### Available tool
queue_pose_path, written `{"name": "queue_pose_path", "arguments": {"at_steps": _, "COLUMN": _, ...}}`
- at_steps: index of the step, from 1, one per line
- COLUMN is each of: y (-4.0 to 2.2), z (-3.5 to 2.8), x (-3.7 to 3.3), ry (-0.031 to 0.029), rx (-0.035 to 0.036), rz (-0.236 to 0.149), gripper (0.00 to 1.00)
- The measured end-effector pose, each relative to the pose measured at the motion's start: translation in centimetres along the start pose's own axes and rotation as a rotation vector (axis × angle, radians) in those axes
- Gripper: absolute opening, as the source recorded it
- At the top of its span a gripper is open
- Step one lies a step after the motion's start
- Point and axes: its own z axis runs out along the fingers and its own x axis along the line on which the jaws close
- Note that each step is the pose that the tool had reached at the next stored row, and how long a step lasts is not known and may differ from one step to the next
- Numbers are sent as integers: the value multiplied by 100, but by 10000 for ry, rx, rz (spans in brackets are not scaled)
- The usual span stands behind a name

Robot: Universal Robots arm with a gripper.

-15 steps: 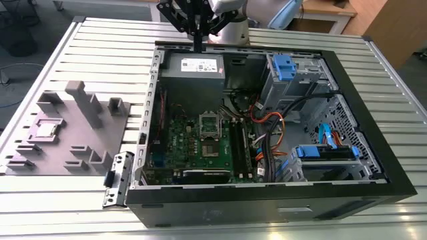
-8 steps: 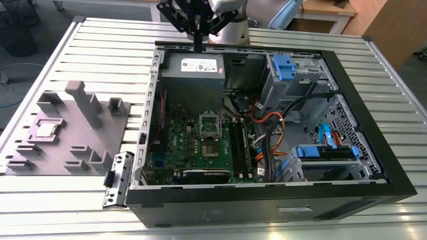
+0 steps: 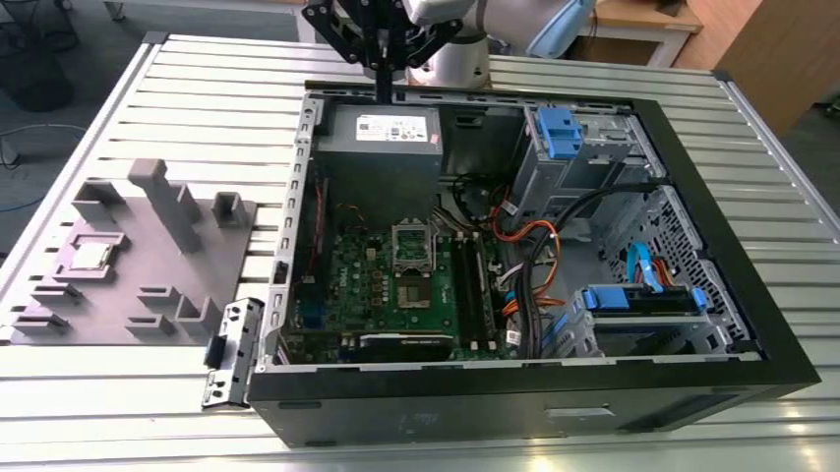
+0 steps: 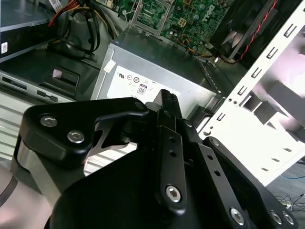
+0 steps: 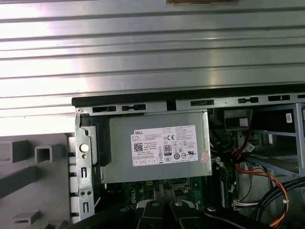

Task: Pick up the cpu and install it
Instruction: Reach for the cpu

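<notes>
Bright, even light. Heavy glare on table slats (image 5: pixel 143 52) in first wrist view. Case frame (image 4: pixel 257 109) blown out white in second wrist view, gripper (image 4: pixel 167 98) dark. Case interior (image 3: pixel 381 197) shadowed.

Bench (image 3: pixel 197 88) is ribbed aluminium, with its slats (image 5: pixel 143 47) running lengthwise. Bright glare bands show on them in the first wrist view, and there are hot spots along the near edge in the exterior view. Grey floor (image 3: pixel 98 44) lies past the far corner on the exterior view's left. A wooden cabinet (image 3: pixel 774 49) stands at the exterior view's far right.
</notes>
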Motion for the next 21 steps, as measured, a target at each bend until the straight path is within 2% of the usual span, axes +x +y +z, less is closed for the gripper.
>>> {"name": "queue_pose_path", "arguments": {"at_steps": 9, "y": -12, "z": 0, "x": 159, "ry": -1, "rx": -1, "rz": -2, "gripper": 11}}
{"name": "queue_pose_path", "arguments": {"at_steps": 21, "y": -12, "z": 0, "x": 162, "ry": -1, "rx": -1, "rz": -5, "gripper": 11}}
